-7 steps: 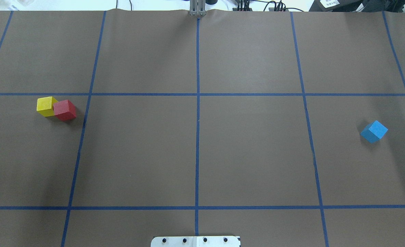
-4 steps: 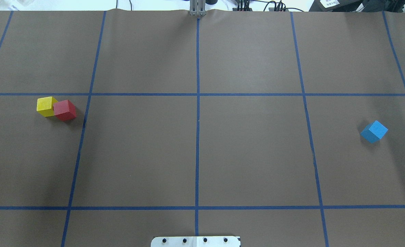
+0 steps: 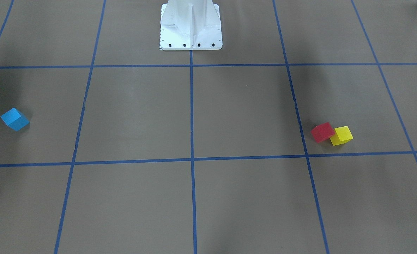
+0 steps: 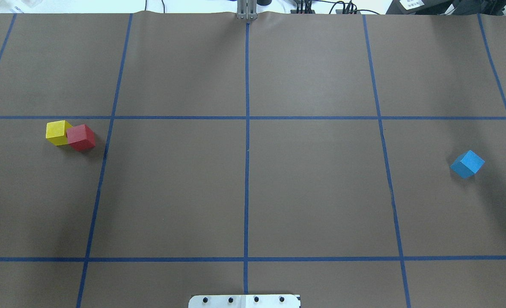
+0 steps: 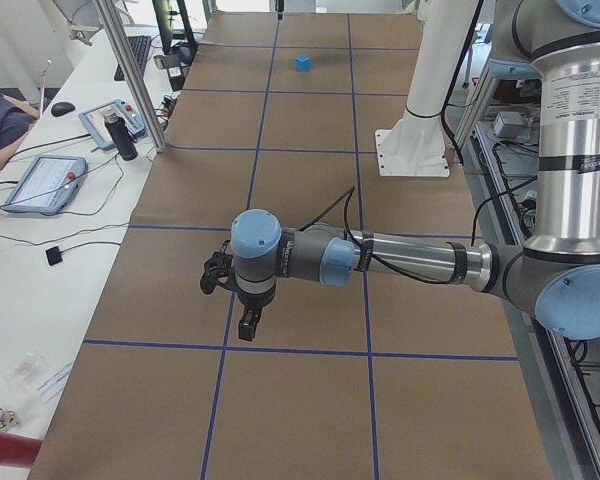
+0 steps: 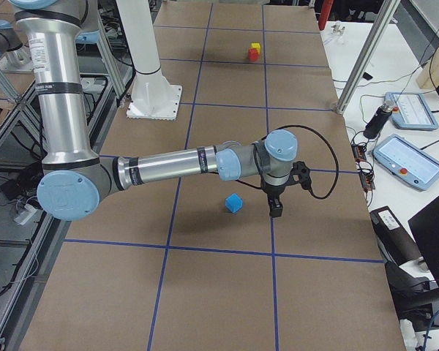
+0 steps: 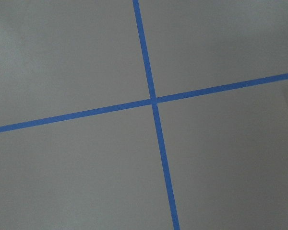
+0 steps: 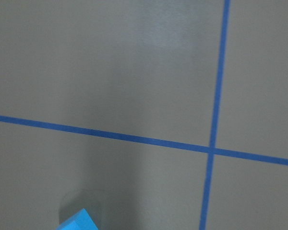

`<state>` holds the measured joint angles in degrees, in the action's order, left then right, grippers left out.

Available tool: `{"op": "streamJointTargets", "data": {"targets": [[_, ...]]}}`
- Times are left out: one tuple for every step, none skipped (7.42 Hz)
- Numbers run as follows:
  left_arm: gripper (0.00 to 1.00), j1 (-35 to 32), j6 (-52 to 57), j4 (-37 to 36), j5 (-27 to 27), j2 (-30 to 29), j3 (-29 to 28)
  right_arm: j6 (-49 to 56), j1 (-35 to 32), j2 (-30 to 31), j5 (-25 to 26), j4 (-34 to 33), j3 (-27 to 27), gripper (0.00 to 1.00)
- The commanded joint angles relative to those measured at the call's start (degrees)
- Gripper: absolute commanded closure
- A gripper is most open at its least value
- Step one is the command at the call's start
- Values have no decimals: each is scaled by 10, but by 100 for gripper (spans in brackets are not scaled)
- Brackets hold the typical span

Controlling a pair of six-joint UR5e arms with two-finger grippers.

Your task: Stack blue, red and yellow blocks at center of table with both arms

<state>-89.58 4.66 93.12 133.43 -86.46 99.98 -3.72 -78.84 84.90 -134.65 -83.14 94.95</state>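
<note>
Facing the robot (front view): blue block (image 3: 14,119) sits alone on the brown worktop (image 3: 243,106), far out on the robot's R side, turned corner-on to the blue tape grid (image 3: 191,116). Red block (image 3: 322,132) and yellow block (image 3: 341,135) lie on the robot's L side, touching. Red is the one nearer the ctr line, and both sit close to a tape crossing. White pedestal (image 3: 191,26) stands at the top edge, on the ctr line.

Overhead view: layout as above, mirrored. Yellow and red touch in the L middle cell, w/ red covering yellow's near-R corner. Blue is well apart from them in the far-R middle cell. Each block rests directly on the worktop.

L-side view: left arm (image 5: 410,265) reaches out over the worktop w/ its wrist bent down. Left hand (image 5: 248,325) points down near a tape line. Spread or pressed together: cannot tell from this angle. Blue block shows small at the far end.

R-side view: right arm (image 6: 168,164) stretches across the worktop. Right hand (image 6: 276,207) points down just beside blue block, on the side away from the robot, w/ a gap between them. Its state likewise cannot be told. Red and yellow show small at the far end, touching.

L wrist cam: worktop w/ one tape crossing.

R wrist cam: a tape crossing, plus one corner of blue block at the bottom edge.
</note>
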Motion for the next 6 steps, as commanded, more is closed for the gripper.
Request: {"op": "streamJointTargets", "data": {"targets": [[0,0,0,0,0,-2,2,-2,90,32,0,116,-11,1],[0,0,0,0,0,-4,2,2,96,33,-4,121,-8,1],[0,0,-1,0,0,-8,4,0,111,36,-7,122,-5,1],[0,0,-1,0,0,-11,4,1,127,44,-6,122,-5,1],[0,0,-1,0,0,-12,4,1,140,47,-6,120,-5,1],[0,0,-1,1,0,-12,4,1,152,54,-4,120,-6,1]]}}
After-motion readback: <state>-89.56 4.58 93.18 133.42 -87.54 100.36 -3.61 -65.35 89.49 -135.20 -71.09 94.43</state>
